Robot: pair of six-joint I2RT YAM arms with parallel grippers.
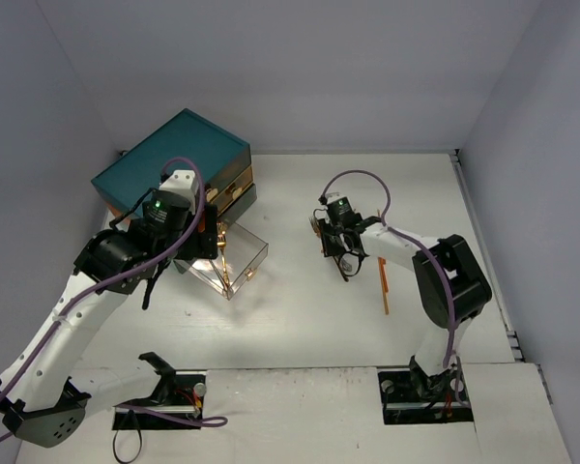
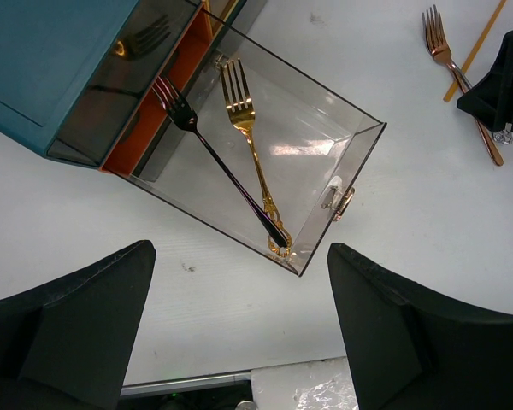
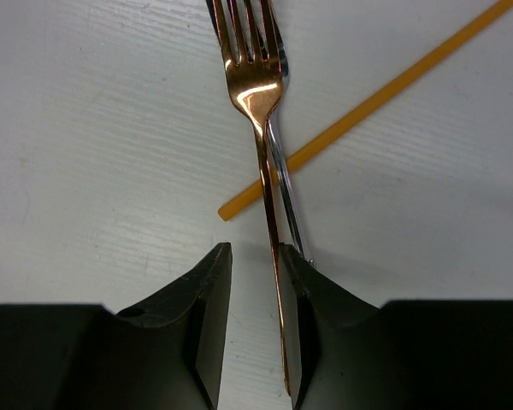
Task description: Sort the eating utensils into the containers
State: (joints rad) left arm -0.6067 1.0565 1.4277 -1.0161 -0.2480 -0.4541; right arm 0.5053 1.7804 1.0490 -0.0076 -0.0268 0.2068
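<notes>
A coppery fork (image 3: 256, 94) lies on the white table across an orange chopstick (image 3: 368, 102). My right gripper (image 3: 255, 282) straddles the fork's handle; the handle rests against the right finger and a gap shows at the left finger (image 3: 207, 325), so the jaws are still open. A thin silvery strip (image 3: 284, 192) runs beside the handle; I cannot tell what it is. My left gripper (image 2: 239, 342) hovers wide open and empty just in front of a clear pulled-out drawer (image 2: 350, 158) of the teal chest (image 1: 174, 159). A dark fork (image 2: 222, 166) and a gold fork (image 2: 252, 145) lie crossed inside that drawer.
In the top view the right gripper (image 1: 336, 253) is at mid-table, with an orange chopstick (image 1: 383, 285) to its right. The left wrist view shows the coppery fork (image 2: 462, 94) and a chopstick (image 2: 474, 47) far right. Grey walls enclose the table.
</notes>
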